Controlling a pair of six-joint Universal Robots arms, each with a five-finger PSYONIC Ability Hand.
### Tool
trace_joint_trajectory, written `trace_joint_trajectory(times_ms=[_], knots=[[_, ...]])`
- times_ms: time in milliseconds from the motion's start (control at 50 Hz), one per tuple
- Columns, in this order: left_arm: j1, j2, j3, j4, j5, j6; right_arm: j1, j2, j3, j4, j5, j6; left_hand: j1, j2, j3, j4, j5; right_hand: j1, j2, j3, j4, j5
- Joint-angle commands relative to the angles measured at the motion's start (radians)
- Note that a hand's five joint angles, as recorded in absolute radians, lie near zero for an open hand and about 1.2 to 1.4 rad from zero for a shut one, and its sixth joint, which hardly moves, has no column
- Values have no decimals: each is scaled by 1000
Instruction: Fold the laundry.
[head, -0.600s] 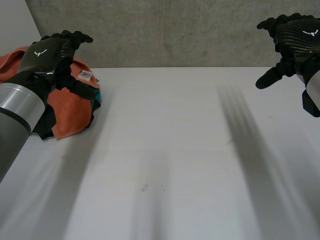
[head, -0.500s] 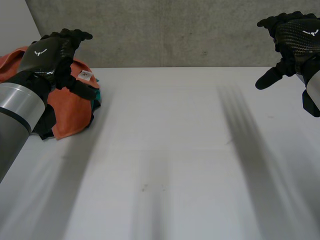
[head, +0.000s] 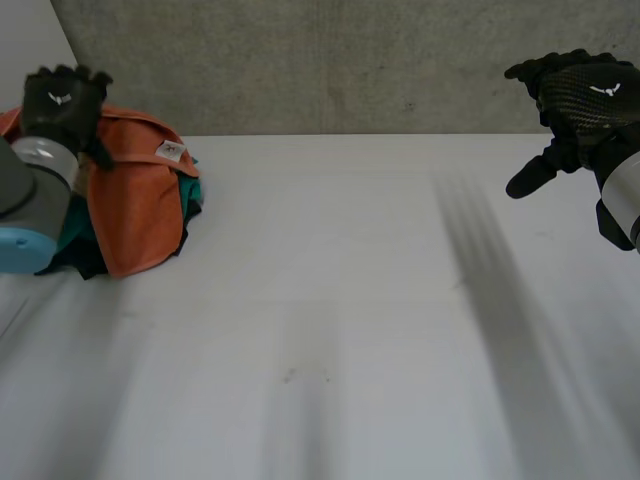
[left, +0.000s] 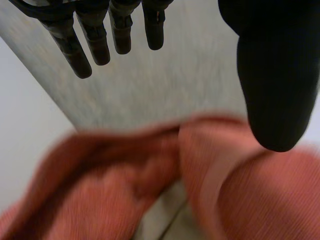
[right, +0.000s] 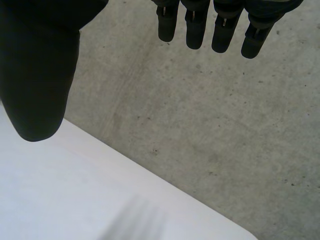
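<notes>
A pile of laundry (head: 135, 205) lies at the table's far left: an orange cloth with a white tag on top, teal and dark cloth beneath it. My left hand (head: 62, 100) hovers above the pile's back part, fingers (left: 95, 37) straight and apart from the thumb, holding nothing; the orange cloth (left: 125, 185) lies below its palm. My right hand (head: 580, 100) hangs in the air at the far right, above the table's back edge, fingers (right: 200, 25) straight, thumb spread, empty.
The white table (head: 330, 320) stretches wide between the two arms. A grey concrete wall (head: 340, 60) runs along its far edge, close behind both hands.
My left hand has swung left and back, to above the pile's rear part. The right hand has sunk slightly.
</notes>
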Motion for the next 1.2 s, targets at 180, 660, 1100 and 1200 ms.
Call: trace_joint_trajectory(times_ms=[180,660,1100,1200], knots=[[15,-193,138,160,19,46,24,61,2,-6,1,-53,1189,1184,1183,1191,1176,-48,-30,-31,-31,-47],[-619,36,-152,210,154,-368,11,50,-36,-5,4,-64,1189,1184,1183,1191,1176,-48,-30,-31,-31,-47],[-490,285,-306,-4,120,-342,21,159,-75,96,-12,-260,15,10,9,17,2,-48,-30,-31,-31,-47],[-399,413,-486,0,105,-293,26,160,-65,179,-24,-369,27,21,20,29,14,-48,-30,-31,-31,-47]])
